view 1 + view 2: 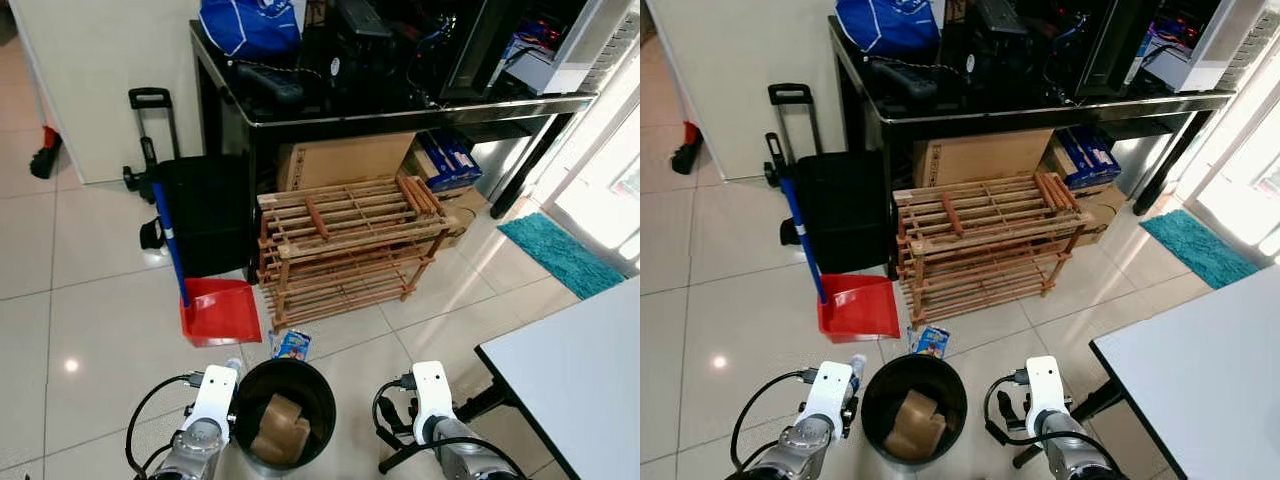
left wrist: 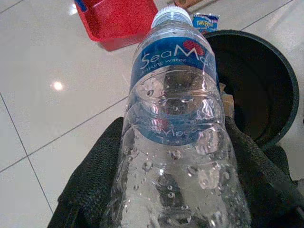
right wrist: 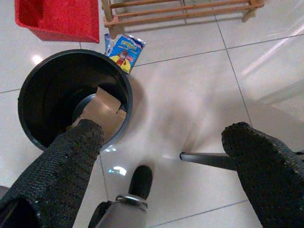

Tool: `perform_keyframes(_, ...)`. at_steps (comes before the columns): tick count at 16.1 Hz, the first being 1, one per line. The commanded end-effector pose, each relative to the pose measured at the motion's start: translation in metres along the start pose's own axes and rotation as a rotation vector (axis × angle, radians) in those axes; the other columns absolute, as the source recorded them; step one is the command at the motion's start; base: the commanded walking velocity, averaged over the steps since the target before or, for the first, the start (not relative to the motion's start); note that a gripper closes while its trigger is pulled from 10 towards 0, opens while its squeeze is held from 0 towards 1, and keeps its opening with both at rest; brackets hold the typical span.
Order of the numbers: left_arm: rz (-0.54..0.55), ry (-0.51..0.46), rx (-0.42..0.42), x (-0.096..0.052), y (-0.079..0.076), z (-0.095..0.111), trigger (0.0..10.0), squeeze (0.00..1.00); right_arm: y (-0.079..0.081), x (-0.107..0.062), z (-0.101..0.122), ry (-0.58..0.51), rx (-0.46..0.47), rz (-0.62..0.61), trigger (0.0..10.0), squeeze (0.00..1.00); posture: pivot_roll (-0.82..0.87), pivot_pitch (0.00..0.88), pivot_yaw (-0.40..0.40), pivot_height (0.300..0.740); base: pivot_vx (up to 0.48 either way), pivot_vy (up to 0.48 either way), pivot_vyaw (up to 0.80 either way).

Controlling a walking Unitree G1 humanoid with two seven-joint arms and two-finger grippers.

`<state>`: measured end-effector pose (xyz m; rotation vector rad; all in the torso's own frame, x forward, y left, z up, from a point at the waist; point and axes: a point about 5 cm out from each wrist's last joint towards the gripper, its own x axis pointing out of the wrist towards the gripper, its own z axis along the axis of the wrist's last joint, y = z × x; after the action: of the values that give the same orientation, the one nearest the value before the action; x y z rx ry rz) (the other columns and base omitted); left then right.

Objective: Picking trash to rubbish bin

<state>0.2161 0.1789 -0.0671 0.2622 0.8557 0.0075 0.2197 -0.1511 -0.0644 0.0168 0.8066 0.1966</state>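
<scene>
Because both arms run off the lower edge of the head camera's frame, little more than the white wrist housings can be made out there, and the left gripper (image 2: pixel 175 190) is better read from its own wrist camera: its black fingers (image 2: pixel 92 180) are clamped around the sides of a clear plastic water bottle (image 2: pixel 175 133) with a blue label and white cap, the bottle's lower end cut off by the frame edge. From the head, just the bottle's tip (image 1: pixel 232 366) peeks past the left wrist, beside the rim of the black rubbish bin (image 1: pixel 300 368). That bin stands on the tiled floor between the two arms, with crumpled brown cardboard (image 1: pixel 279 428) lying inside; how deep it goes is lost in shadow. A small blue snack packet (image 1: pixel 292 345) lies on the tiles just beyond the bin, near the red dustpan (image 1: pixel 220 311) and the wooden shoe rack (image 1: pixel 345 245). Over the floor beside the bin, the right gripper (image 3: pixel 161 156) has its fingers spread wide apart with nothing between them.
</scene>
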Motion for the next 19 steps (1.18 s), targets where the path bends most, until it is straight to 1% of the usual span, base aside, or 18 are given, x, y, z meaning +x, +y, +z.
perform_keyframes(1, -0.006, 0.008, 0.008, 0.0, -0.005, 0.0, 10.0, 0.0, -0.005, -0.001, -0.002, 0.015, -0.007, -0.008, 10.0, 0.0, -0.03, 0.053, -0.137, 0.74, 0.0, 0.0, 0.0)
perform_keyframes(3, -0.001, -0.009, -0.024, 0.001, -0.003, 0.006, 10.0, 0.0, -0.006, -0.001, 0.003, 0.001, -0.028, -0.007, 10.0, 0.0, -0.03, 0.058, -0.136, 0.74, 0.0, 0.0, 0.0)
perform_keyframes(4, -0.002, -0.019, -0.027, 0.001, -0.003, 0.009, 10.0, 0.0, -0.007, 0.0, 0.01, -0.027, -0.02, -0.016, 10.0, 0.0, -0.03, 0.065, -0.135, 0.74, 0.0, 0.0, 0.0)
perform_keyframes(5, -0.007, -0.03, -0.023, 0.002, -0.003, 0.011, 10.0, 0.0, -0.008, 0.001, 0.014, -0.041, -0.02, -0.017, 10.0, 0.0, -0.04, 0.071, -0.135, 0.74, 0.0, 0.0, 0.0)
perform_keyframes(7, -0.038, -0.083, -0.008, 0.003, -0.006, 0.023, 10.0, 0.0, -0.007, 0.003, 0.031, -0.111, -0.048, 0.004, 10.0, 0.0, -0.04, 0.098, -0.141, 0.74, 0.0, 0.0, 0.0)
perform_keyframes(9, -0.06, -0.128, 0.002, 0.003, -0.009, 0.032, 10.0, 0.0, -0.005, 0.004, 0.044, -0.166, -0.048, 0.02, 10.0, 0.0, -0.05, 0.134, -0.144, 0.74, 0.0, 0.0, 0.0)
perform_keyframes(10, -0.08, -0.143, 0.025, 0.003, -0.012, 0.035, 10.0, 0.0, -0.003, 0.004, 0.048, -0.185, -0.056, 0.038, 10.0, 0.0, -0.06, 0.145, -0.145, 0.74, 0.0, 0.0, 0.0)
perform_keyframes(12, -0.12, -0.147, 0.063, 0.001, -0.017, 0.033, 10.0, 0.0, 0.0, 0.004, 0.049, -0.202, -0.087, 0.072, 10.0, 0.0, -0.09, 0.183, -0.144, 0.74, 0.0, 0.0, 0.0)
perform_keyframes(14, -0.156, -0.141, 0.089, 0.0, -0.022, 0.028, 10.0, 0.0, 0.002, 0.002, 0.046, -0.215, -0.084, 0.097, 10.0, 0.0, -0.11, 0.209, -0.149, 0.74, 0.0, 0.0, 0.0)
perform_keyframes(15, -0.172, -0.139, 0.106, 0.0, -0.024, 0.025, 10.0, 0.0, 0.005, 0.001, 0.044, -0.226, -0.083, 0.134, 10.0, 0.0, -0.12, 0.225, -0.153, 0.74, 0.0, 0.0, 0.0)
perform_keyframes(17, -0.189, -0.137, 0.136, -0.001, -0.025, 0.022, 10.0, 0.0, 0.011, -0.002, 0.039, -0.238, -0.103, 0.217, 10.0, 0.0, -0.14, 0.25, -0.162, 0.74, 0.0, 0.0, 0.0)
perform_keyframes(19, -0.19, -0.138, 0.143, -0.001, -0.024, 0.021, 10.0, 0.0, 0.013, -0.004, 0.036, -0.254, -0.103, 0.246, 10.0, 0.0, -0.15, 0.266, -0.168, 0.74, 0.0, 0.0, 0.0)
